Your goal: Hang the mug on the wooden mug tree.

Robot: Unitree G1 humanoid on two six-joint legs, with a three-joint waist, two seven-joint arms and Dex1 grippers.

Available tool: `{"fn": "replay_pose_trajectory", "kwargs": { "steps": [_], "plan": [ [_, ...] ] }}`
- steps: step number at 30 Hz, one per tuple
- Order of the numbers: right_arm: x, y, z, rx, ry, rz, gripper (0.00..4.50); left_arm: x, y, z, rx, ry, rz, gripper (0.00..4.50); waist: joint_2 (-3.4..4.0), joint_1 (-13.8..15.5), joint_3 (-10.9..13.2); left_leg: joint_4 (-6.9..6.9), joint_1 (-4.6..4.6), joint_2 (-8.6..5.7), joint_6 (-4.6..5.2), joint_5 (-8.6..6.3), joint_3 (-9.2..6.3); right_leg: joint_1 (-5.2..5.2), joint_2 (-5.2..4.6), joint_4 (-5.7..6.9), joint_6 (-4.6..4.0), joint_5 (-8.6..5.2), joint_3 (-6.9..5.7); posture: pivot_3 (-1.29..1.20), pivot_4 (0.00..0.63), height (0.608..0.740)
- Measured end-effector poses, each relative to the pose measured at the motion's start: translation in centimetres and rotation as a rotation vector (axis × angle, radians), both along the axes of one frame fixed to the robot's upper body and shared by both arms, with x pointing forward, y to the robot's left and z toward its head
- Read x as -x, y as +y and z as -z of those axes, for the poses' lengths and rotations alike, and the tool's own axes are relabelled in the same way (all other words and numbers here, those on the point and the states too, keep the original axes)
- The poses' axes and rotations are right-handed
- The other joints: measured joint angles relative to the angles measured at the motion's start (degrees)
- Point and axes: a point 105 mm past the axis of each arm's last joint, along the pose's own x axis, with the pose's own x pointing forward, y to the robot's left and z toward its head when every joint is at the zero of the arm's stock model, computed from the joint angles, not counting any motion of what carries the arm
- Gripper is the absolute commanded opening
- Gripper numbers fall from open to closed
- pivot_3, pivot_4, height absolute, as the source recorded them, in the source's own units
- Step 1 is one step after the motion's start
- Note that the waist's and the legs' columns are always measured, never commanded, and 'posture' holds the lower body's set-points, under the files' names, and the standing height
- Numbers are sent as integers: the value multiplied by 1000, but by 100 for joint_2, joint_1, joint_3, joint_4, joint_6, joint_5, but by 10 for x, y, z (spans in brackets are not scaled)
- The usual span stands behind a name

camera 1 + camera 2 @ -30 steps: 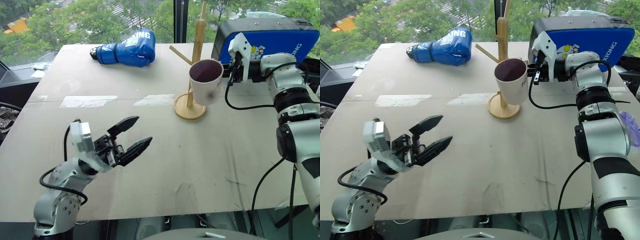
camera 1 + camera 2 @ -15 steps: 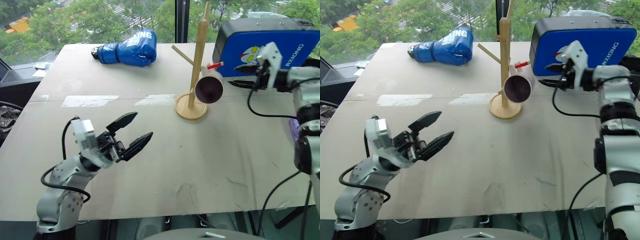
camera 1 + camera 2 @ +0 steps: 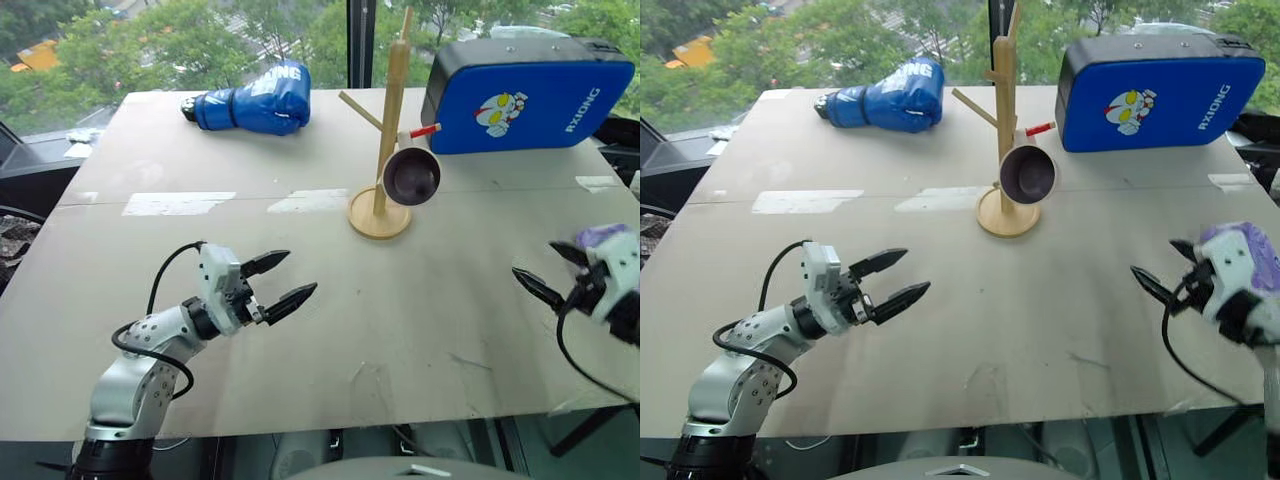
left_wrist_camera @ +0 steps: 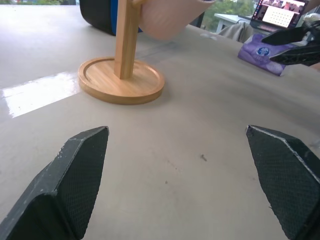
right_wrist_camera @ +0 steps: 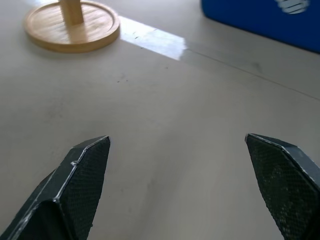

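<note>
pale tabletop (image 3: 330,300) by window, green trees outside; tape patches and scuffs on surface. left tool (image 3: 275,280) low over near-left tabletop, fingers apart, holding nothing. blue boxing glove (image 3: 250,97) at far left. wooden mug tree (image 3: 385,130) at far centre, disc base flat on tabletop. mug (image 3: 410,175) hangs on red-tipped peg, tilted, dark inside facing camera. blue pad (image 3: 525,95) behind it. right tool (image 3: 545,270) near right edge, fingers apart, empty. risk, judged: mug could slip off peg if tabletop is jolted.
</note>
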Motion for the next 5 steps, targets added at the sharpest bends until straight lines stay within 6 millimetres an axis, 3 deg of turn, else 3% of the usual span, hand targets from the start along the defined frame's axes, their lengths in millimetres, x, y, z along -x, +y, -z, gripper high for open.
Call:
{"fn": "replay_pose_trajectory", "kwargs": {
  "steps": [5],
  "plan": [
    [20, 13, 7, -55, -40, 110, 4433, -2, 4, 4, -5, 22, -4, 4500, -2, 1, -1, 0, -1, 0, 0, 0, 1, -3, 0, -1, -1, -1, 3, 0, 150, 731]
  ]
}}
